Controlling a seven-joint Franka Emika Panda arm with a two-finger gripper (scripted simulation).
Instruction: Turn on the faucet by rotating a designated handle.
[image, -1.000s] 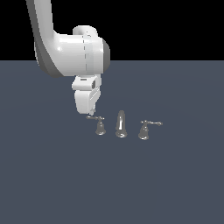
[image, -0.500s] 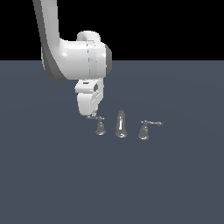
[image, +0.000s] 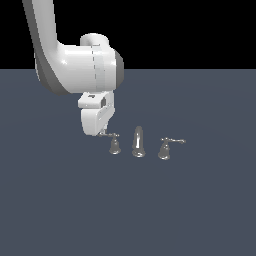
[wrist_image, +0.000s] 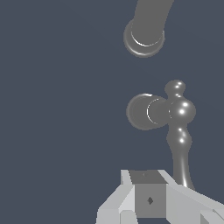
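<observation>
Simulated test scene: flat grey floor (image: 60, 210), black void backdrop (image: 190, 30), lone chrome faucet (image: 138, 142).

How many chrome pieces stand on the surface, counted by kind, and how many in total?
Lever handles: 2, the handle near the gripper and its twin handle.
Spouts: 1, the spout between them.
Total: 3 chrome pieces.
</observation>
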